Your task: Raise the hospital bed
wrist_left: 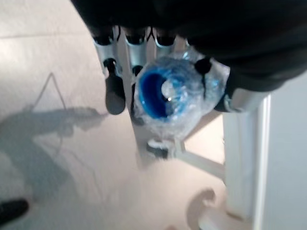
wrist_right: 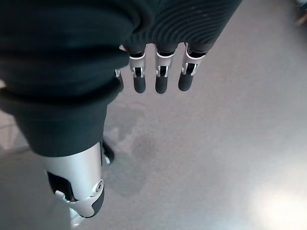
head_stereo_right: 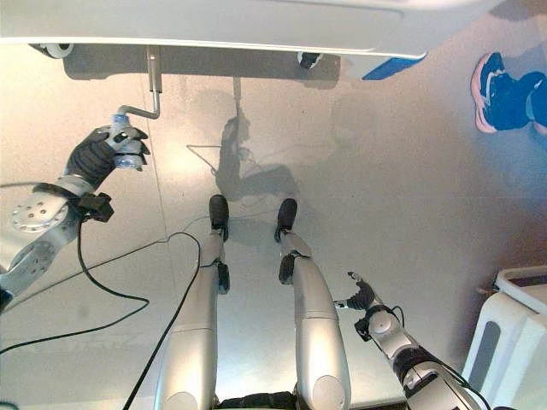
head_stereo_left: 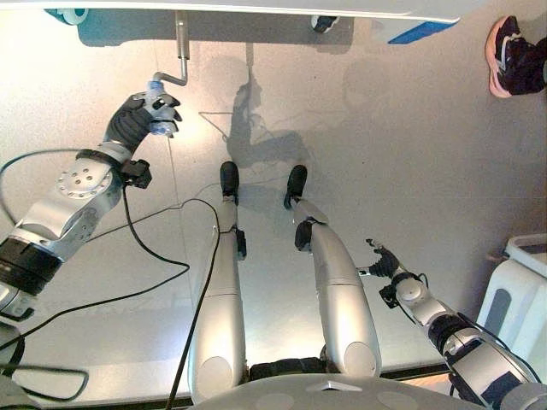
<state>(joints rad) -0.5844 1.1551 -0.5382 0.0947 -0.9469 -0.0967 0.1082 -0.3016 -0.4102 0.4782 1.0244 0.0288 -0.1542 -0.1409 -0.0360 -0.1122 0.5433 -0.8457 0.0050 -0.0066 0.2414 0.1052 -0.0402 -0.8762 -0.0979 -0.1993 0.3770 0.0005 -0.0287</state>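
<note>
Already at the cranking step: left hand [head_stereo_left: 147,115] curled round the blue plastic-wrapped knob [wrist_left: 173,96] of the crank handle [head_stereo_left: 181,53] under the hospital bed [head_stereo_right: 256,26] edge. Next, probably a circular turn. Open floor [head_stereo_left: 385,154] around; bed frame close above. Right hand [wrist_right: 160,72] idle, fingers straight, low beside.

The left arm reaches up and forward with its hand [head_stereo_left: 145,114] curled closed around what it grips, dark-tipped fingers [wrist_left: 115,93] wrapped over it, while the right arm hangs low at the robot's right side, its hand [head_stereo_left: 385,260] relaxed with fingers [wrist_right: 160,79] straight, holding nothing.
</note>
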